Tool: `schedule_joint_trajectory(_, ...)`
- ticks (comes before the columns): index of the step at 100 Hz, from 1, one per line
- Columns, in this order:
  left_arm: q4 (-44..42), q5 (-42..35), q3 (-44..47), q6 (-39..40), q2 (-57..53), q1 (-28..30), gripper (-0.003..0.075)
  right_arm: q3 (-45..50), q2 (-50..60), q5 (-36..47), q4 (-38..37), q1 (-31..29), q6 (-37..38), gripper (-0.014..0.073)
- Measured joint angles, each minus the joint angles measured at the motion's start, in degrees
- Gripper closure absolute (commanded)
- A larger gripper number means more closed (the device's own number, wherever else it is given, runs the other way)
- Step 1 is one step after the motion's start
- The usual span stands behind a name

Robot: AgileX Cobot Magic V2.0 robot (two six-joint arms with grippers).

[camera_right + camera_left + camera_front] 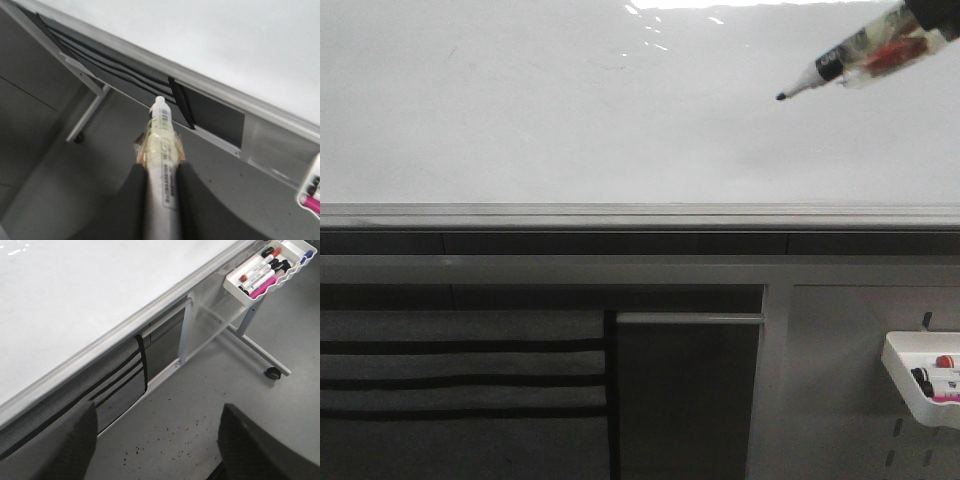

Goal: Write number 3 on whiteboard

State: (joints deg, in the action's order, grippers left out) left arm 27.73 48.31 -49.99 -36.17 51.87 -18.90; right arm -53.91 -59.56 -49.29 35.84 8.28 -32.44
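The whiteboard [570, 120] is a large glossy white board with a grey edge strip [640, 215]. I see no black strokes of the number 3 on it. My right gripper [923, 25] enters at the upper right, shut on a white marker [840, 62] wrapped in clear tape. The marker's black tip [781, 96] points left over the board, and I cannot tell if it touches. The right wrist view shows the fingers [135, 200] clamped on the marker [162, 135]. My left gripper [157, 440] is open and empty over the floor beside the board [90, 295].
A small white tray [905, 385] of markers hangs on the stand at the lower right and also shows in the left wrist view [235, 290]. A grey fabric pocket with black stripes [460, 380] hangs under the board. A caster wheel [272, 373] stands on the speckled floor.
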Motion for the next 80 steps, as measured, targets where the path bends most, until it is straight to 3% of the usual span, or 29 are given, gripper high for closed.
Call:
schedule_joint_trajectory(33,0.4,0.0,0.1,0.0,0.2,0.3,0.0248,-9.7,-10.2,2.2,2.4,0.3,-0.1,0.0621)
schedule_joint_trajectory(62,0.5,0.0,0.1,0.0,0.2,0.3,0.0248,-18.6,-19.7,5.9,-0.6,6.9,-2.0,0.0621)
schedule_joint_trajectory(80,0.5,0.0,0.1,0.1,0.2,0.3,0.0248,-21.7,-25.4,7.5,-2.1,7.4,-2.0,0.0621)
